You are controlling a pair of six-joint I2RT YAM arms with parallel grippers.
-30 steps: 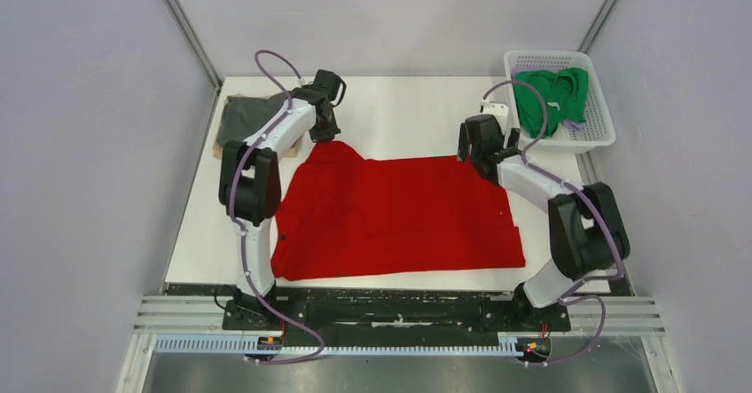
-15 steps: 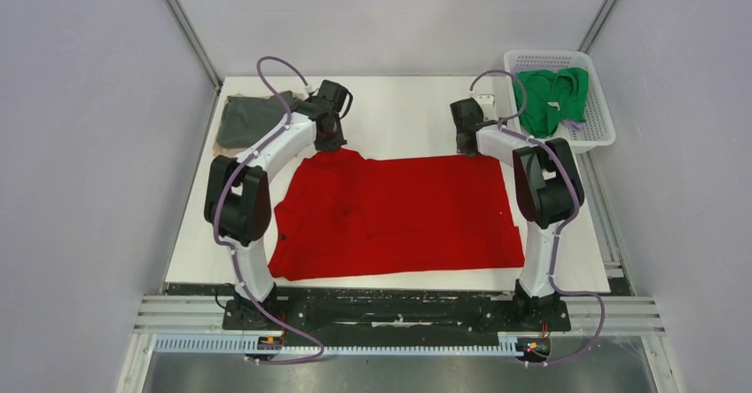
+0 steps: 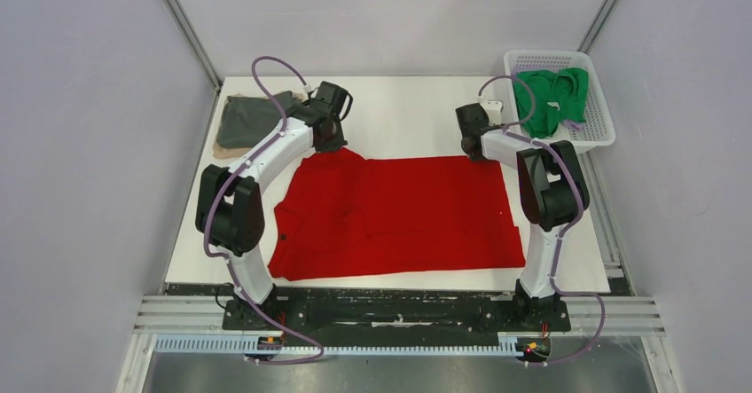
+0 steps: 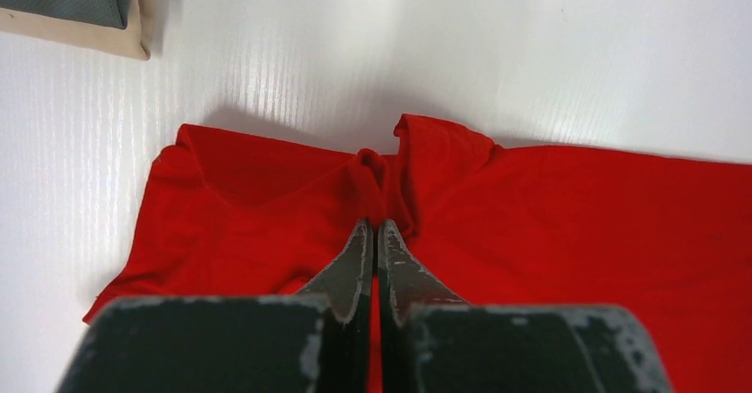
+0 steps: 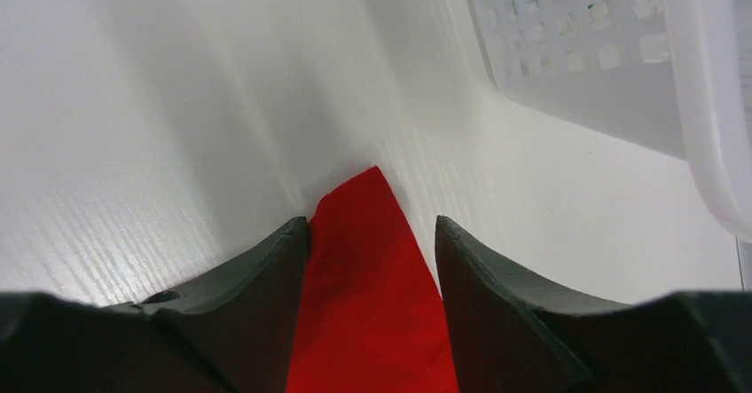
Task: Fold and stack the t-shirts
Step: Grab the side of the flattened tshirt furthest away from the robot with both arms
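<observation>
From the top camera, a red t-shirt lies spread nearly flat across the middle of the white surface, its long side running left to right. The left hand is raised above the surface near the shirt's far left corner and the right hand is down at its far right corner. At the far left of the surface a folded dark grey t-shirt sits on a tan t-shirt, of which only an edge shows. A green t-shirt lies bunched in the white basket at the far right.

In the left wrist camera, the left hand's fingers are pressed together, with a small ridge of red cloth gathered at their tips, so this hand is clamped on the red t-shirt near its far edge, toward the left. The grey and tan pile shows at the upper left.

In the right wrist camera, the right hand's fingers stand apart, low on the surface. The pointed red corner lies between them, not yet pinched. The basket's lattice wall is just beyond, at the upper right.
</observation>
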